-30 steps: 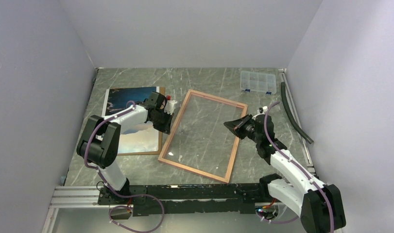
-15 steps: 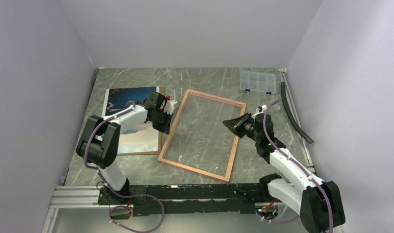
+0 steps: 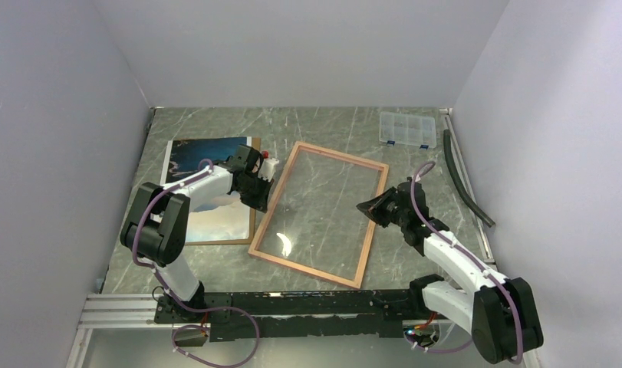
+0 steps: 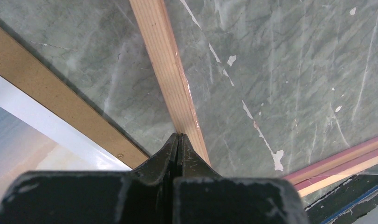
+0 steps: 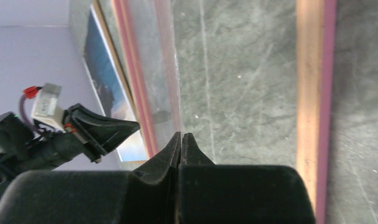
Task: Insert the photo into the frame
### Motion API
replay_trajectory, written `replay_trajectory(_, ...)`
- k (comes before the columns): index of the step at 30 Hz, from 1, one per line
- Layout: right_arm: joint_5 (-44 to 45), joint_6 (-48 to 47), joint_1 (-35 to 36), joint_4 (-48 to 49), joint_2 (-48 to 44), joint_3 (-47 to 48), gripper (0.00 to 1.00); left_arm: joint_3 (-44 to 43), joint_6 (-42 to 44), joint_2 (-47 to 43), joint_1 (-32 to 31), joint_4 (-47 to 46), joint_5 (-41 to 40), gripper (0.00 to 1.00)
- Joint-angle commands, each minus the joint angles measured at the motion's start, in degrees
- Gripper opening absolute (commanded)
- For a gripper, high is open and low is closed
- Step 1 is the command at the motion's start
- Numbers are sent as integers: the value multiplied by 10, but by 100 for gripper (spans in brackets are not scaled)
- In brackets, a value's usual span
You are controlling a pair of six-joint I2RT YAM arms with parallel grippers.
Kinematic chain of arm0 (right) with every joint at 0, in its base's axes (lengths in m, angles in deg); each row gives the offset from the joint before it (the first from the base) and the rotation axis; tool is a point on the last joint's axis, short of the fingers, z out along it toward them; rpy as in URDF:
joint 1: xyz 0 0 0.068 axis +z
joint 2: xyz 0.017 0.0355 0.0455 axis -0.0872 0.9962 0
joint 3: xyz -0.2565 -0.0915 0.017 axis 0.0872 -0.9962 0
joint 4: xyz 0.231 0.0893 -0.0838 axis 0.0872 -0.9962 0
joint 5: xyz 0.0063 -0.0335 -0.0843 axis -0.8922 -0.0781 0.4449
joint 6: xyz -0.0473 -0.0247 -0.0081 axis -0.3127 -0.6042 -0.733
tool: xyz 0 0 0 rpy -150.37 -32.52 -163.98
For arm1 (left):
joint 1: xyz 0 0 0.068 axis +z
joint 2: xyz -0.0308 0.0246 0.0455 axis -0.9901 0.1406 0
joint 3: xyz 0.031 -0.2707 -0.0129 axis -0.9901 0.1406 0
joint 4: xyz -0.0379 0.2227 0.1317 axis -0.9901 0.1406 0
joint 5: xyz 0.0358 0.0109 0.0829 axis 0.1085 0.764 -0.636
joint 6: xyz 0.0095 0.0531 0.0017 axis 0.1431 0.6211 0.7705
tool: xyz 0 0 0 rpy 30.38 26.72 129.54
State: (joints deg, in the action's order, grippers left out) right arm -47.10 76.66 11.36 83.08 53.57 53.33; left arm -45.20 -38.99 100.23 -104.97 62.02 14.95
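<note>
**Top external view.** The frame (image 3: 274,203) lies flat near the middle of the grey-green marbled table (image 3: 330,123), tan wood side up, with the table showing through its clear pane (image 3: 323,207). A bright reflection sits on the pane near the frame's near left corner. The photo (image 3: 200,149) lies picture side up to the left of the frame and apart from it, on a brown board (image 3: 255,146) that shows along its right and near edges. The left arm reaches across the photo. The left gripper (image 3: 264,205) is at the frame's left long rail, and the right gripper (image 3: 361,205) is at its right long rail. A clear compartment box (image 3: 406,129) and a dark hose (image 3: 465,180) lie at the far right of the table.

**Left wrist view.** The fingers (image 4: 170,147) of the left gripper (image 4: 179,136) are pressed together with nothing between them, and their tips meet the tan wooden rail of the frame (image 4: 161,56). At the left are the strip of the board (image 4: 51,98) and the white-bordered corner of the photo (image 4: 19,140).

**Right wrist view.** The right gripper (image 5: 182,135) is likewise closed and holds the clear pane raised by its edge. Its tips sit at a pale translucent edge, that of the pane (image 5: 170,70). A rail of the frame (image 5: 310,93), tan with a pink outer edge, runs along the right. Beyond the pane are a pink rail, part of the photo (image 5: 103,84) and the left gripper (image 5: 103,128).
</note>
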Motion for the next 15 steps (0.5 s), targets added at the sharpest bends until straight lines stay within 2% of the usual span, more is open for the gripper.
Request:
replay_trajectory(1, -6, -16, 7, -64, 10, 26, 0, 14, 5, -3, -3, 26, 3, 3)
replay_trajectory(9, -13, -20, 5, -44, 19, 26, 0, 14, 6, -2, -3, 24, 2, 3)
replay_trajectory(15, 7, -53, 6, -74, 28, 45, 0, 16, 5, -4, -3, 23, 0, 3)
